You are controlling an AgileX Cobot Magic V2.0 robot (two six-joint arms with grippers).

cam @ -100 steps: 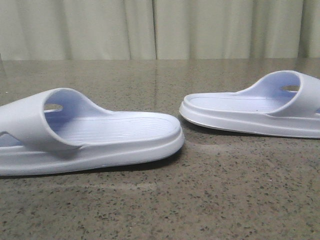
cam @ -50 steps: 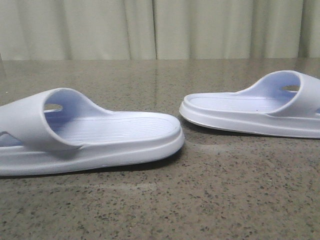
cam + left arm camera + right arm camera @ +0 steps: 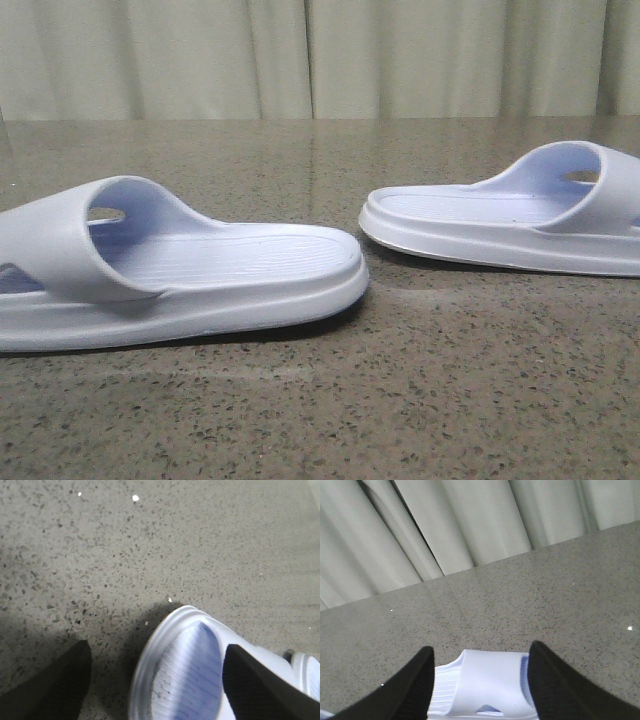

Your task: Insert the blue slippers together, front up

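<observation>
Slippers counted: we are seeing two pale blue slippers, both lying sole-down on the speckled stone table (image 3: 330, 420).
Left slipper (image 3: 190, 265): it is lying near the front edge of the table on the left, its strap toward the left and its open, ribbed footbed running toward the middle.
Right slipper (image 3: 500, 215): it is sitting further back on the right, its strap toward the right, its rounded end facing the left one's.
Gap: the two rounded ends are lying near each other but apart, with bare table between them.
Grippers counted: we are seeing two, one in each wrist view and none in the front view.
Left gripper (image 3: 155, 680): its two dark fingers (image 3: 55, 690) are standing spread wide, hovering over a slipper's (image 3: 180, 675) rounded end; we are finding no contact with it.
Right gripper (image 3: 480, 680): its two dark fingers (image 3: 405, 690) are likewise spread apart, with a slipper's white strap (image 3: 480, 682) lying between them; whether they are touching it we cannot tell.
Curtains counted: we are seeing one pleated pale curtain (image 3: 320, 55) hanging behind the table's far edge.
</observation>
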